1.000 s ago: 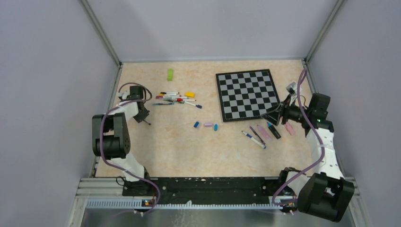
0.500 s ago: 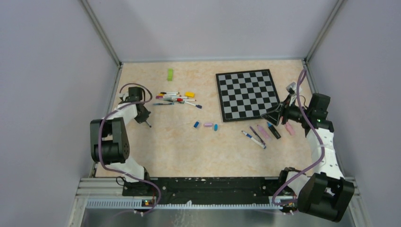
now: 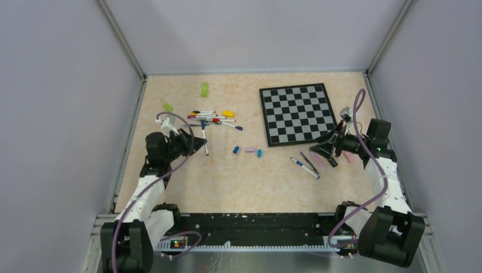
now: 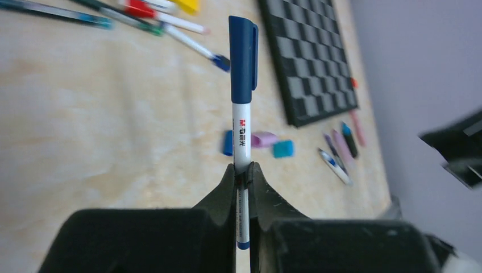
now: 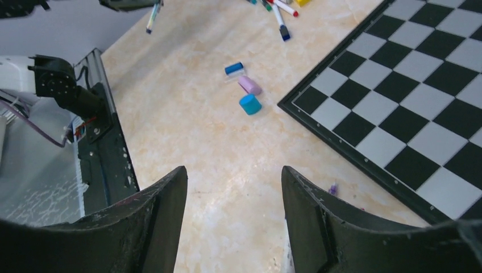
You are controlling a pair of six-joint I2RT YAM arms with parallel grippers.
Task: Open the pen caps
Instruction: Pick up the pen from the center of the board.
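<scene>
Left gripper (image 4: pixel 242 170), just in front of the pen pile, pinches a white pen (image 4: pixel 241 131) low on the barrel; its blue cap (image 4: pixel 243 51) is on, sticking out past the fingertips. Open table (image 3: pixel 227 182) lies toward the bases. Three loose caps (image 3: pixel 250 150) sit mid-table. Right gripper (image 5: pixel 234 187) is spread, over the table just off the chessboard's (image 3: pixel 296 112) near right corner.

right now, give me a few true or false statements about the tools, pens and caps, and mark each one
1. The left tool grips a white pen with its blue cap on. True.
2. The right tool holds a pink cap. False: its jaws stand open, empty.
3. Three loose caps lie on the table, off the chessboard. True.
4. The yellow block sits on the chessboard. False: it lies on the table beside the pen pile.
</scene>
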